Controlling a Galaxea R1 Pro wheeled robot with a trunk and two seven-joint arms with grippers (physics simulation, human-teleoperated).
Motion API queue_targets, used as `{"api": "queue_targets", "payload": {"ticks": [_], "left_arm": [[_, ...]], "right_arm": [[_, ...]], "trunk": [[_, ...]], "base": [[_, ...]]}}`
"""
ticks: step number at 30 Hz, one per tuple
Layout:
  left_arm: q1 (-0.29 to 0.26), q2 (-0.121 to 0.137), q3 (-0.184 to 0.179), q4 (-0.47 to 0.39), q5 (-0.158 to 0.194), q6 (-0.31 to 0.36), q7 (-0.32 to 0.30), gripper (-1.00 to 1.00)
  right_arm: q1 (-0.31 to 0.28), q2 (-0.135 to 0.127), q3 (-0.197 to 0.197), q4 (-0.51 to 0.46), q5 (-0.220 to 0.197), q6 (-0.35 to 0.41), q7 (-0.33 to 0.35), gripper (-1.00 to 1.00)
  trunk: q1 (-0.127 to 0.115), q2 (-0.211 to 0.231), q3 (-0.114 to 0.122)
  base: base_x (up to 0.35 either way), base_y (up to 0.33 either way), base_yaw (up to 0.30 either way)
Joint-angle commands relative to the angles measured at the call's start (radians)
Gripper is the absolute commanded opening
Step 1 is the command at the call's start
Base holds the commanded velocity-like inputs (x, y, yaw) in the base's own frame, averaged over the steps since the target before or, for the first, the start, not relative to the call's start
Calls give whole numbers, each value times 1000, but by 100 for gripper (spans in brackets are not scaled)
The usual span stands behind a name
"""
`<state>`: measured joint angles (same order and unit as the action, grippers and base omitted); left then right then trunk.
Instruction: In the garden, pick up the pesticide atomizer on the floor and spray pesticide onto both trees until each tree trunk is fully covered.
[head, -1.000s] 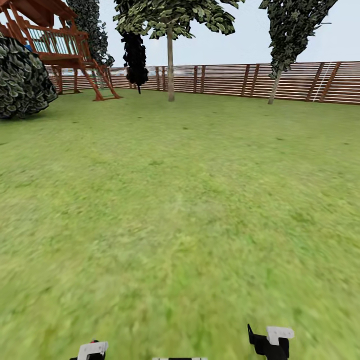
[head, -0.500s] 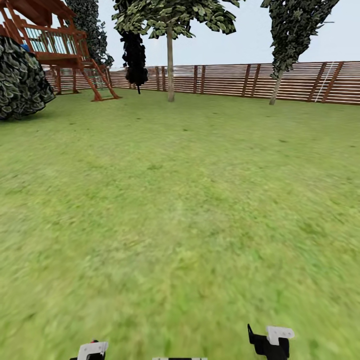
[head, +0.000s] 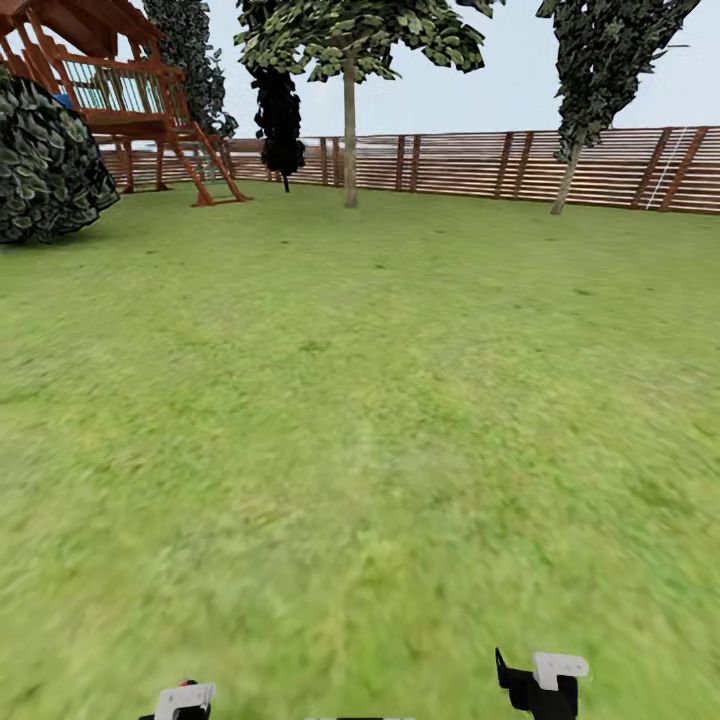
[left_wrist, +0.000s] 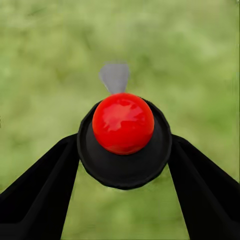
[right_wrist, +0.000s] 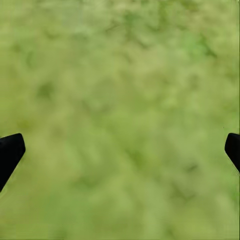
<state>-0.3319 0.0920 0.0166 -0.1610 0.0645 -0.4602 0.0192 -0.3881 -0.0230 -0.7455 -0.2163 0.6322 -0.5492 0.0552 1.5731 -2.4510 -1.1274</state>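
Observation:
In the left wrist view the pesticide atomizer (left_wrist: 123, 122), a black round body with a red ball cap and a grey nozzle, sits between the black fingers of my left gripper (left_wrist: 125, 146), which is shut on it above the grass. My right gripper (right_wrist: 120, 150) is open over bare grass, its fingertips (right_wrist: 10, 150) wide apart. Both wrists show at the head view's bottom edge, the left gripper (head: 185, 700) and the right gripper (head: 541, 684). Far across the floor (head: 360, 420) stand two trees with pale trunks, one (head: 349, 140) near the middle and one (head: 567, 180) leaning at the right.
A brown slat fence (head: 480, 165) closes the far side of the lawn. A red wooden play tower (head: 130, 100) and a large dark bush (head: 50, 160) stand at the far left. A narrow all-black tree (head: 280, 120) is beside the middle tree.
The whole head view has shifted slightly, so the trees and fence now sit a little to the right and lower. Both grippers hold the same pose.

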Motion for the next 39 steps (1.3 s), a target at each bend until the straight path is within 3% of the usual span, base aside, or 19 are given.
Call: {"api": "queue_targets", "payload": {"ticks": [1,39], "left_arm": [[0,0,0,0,0,0,-1,-100],[0,0,1,0,0,0,-1,-100]], "right_arm": [[0,0,0,0,0,0,0,100],[0,-2,2,0,3,0,2,100]], "trunk": [[0,0,1],[0,0,9]], "base": [[339,0,117],[339,63,4]]}}
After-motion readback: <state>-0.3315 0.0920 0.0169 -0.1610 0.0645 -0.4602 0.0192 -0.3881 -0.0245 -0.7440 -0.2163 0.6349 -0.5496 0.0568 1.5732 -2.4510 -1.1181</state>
